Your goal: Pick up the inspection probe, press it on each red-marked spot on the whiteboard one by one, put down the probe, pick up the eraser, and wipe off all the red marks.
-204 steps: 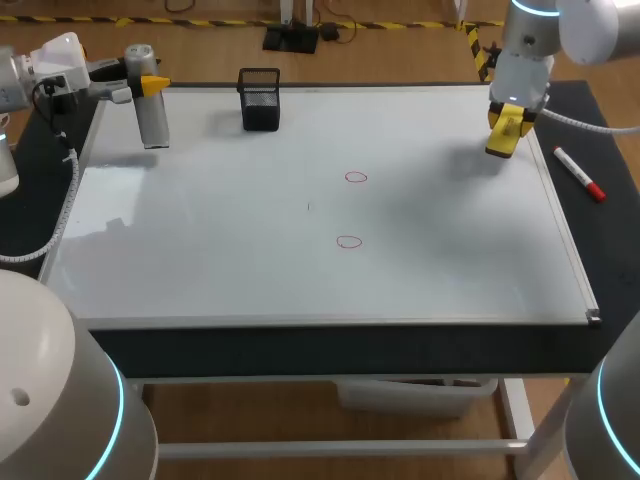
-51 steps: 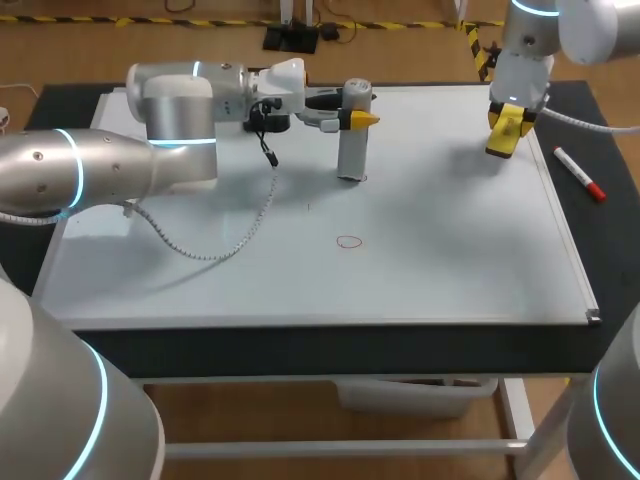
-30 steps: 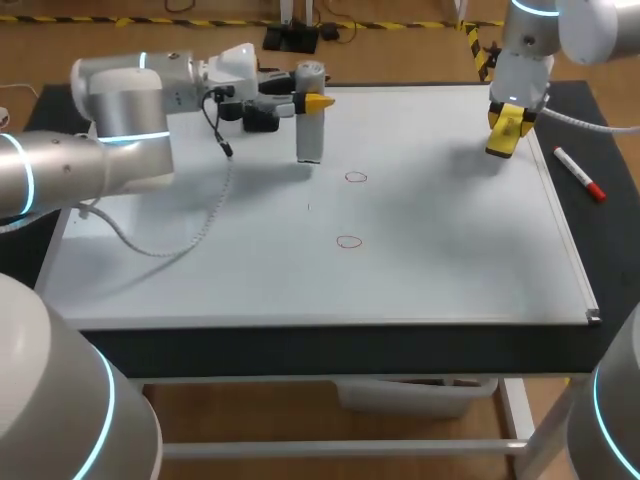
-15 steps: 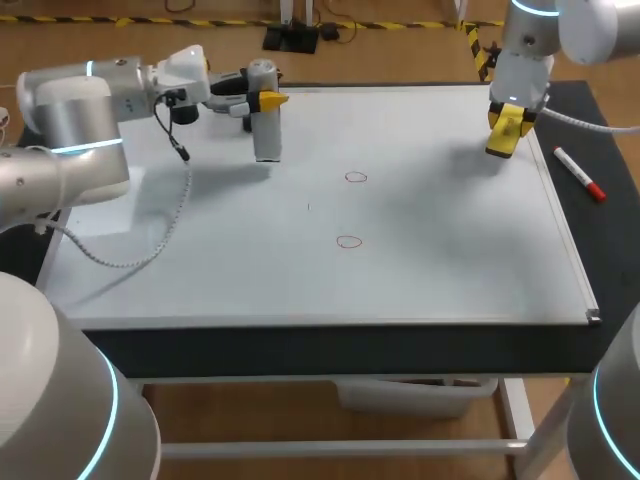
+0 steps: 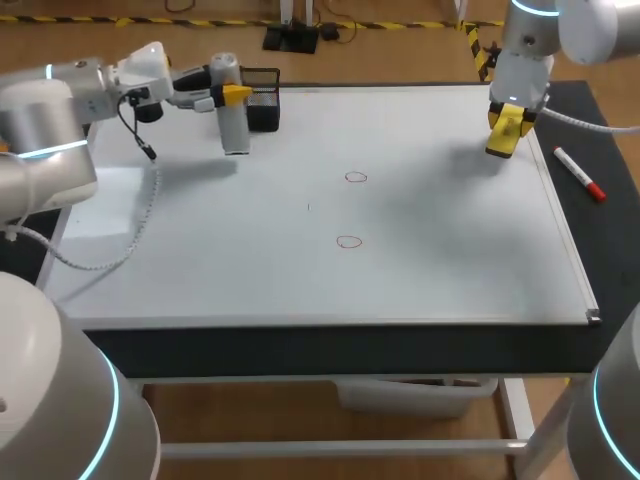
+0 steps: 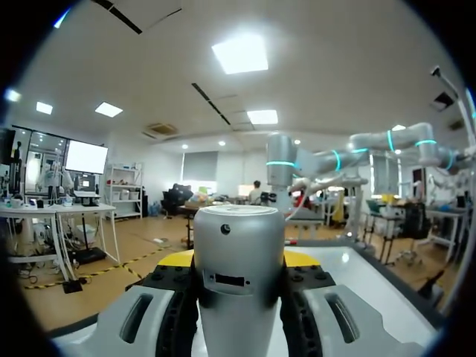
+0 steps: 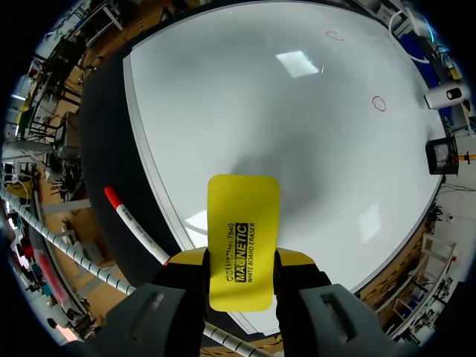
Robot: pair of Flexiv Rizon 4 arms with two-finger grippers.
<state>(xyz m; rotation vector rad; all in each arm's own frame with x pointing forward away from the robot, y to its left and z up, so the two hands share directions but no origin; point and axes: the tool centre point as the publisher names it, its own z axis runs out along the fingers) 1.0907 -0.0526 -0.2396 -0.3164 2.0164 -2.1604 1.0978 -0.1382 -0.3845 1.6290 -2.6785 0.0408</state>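
The silver cylindrical probe hangs upright over the whiteboard's far left part, with my left gripper shut on its upper half. In the left wrist view the probe fills the gap between the fingers. Two small red circles are on the board, one near the middle and one closer to the front. My right gripper is over the far right corner, shut on the yellow eraser. Both red circles show ahead of it.
A black mesh holder stands at the board's far edge, just behind and right of the probe. A red-capped marker lies on the dark table surface right of the board, also seen beside the right gripper as the marker.
My left arm has carried the probe leftward and back, away from the upper red circle past the mesh holder. The right arm and eraser have not moved.
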